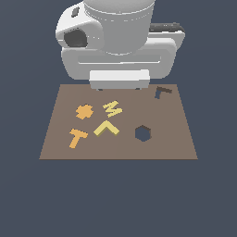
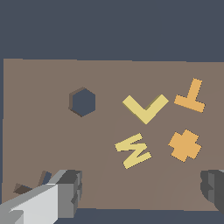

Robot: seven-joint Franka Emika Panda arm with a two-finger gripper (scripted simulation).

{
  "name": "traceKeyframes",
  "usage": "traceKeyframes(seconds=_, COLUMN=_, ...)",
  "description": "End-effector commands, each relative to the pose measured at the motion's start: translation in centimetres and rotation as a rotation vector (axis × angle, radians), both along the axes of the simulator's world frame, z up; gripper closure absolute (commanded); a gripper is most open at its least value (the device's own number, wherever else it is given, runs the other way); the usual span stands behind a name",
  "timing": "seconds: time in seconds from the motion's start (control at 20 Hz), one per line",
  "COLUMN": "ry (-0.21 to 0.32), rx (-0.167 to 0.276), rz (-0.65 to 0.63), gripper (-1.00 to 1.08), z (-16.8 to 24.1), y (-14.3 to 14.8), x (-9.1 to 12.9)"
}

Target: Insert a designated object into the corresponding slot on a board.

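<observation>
Pale-yellow chevron piece point(image 2: 145, 109) lies flat on board point(image 2: 43, 131); fingers point(image 2: 70, 188) spread wide, empty.

No readable text, labels, brands or numbers anywhere, neither on board point(image 1: 178, 139) nor on arm.

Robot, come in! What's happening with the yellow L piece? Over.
Tool open, empty, above the brown board. Pale-yellow L-shaped piece flat, untouched. Dark L-shaped slot empty. Nothing blocking.

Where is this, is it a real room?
Probably not: it looks like a computer simulation. A brown board floats on plain blue-grey nothing, holding flat toy shapes like the yellow L piece beneath a smooth robot arm.
</observation>
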State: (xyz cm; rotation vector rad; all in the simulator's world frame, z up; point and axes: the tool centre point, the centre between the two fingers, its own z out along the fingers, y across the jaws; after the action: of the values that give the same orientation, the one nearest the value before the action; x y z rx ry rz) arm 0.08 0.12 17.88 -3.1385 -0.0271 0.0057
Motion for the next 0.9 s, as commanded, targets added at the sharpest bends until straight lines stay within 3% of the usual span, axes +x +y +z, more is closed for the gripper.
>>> traceKeyframes(seconds=0.0, ry=0.000, rx=0.000, rz=0.000, gripper=-0.92, z=0.0, y=0.0, x=0.0)
traceKeyframes(seconds=0.45, ry=0.000, rx=-0.001, rz=-0.059, gripper=-0.92, z=-1.0, y=-0.1, x=0.6)
traceKeyframes(seconds=0.85, ry=-0.001, rx=-0.003, rz=-0.216, gripper=-0.92, z=-3.7, y=-0.5, x=2.1)
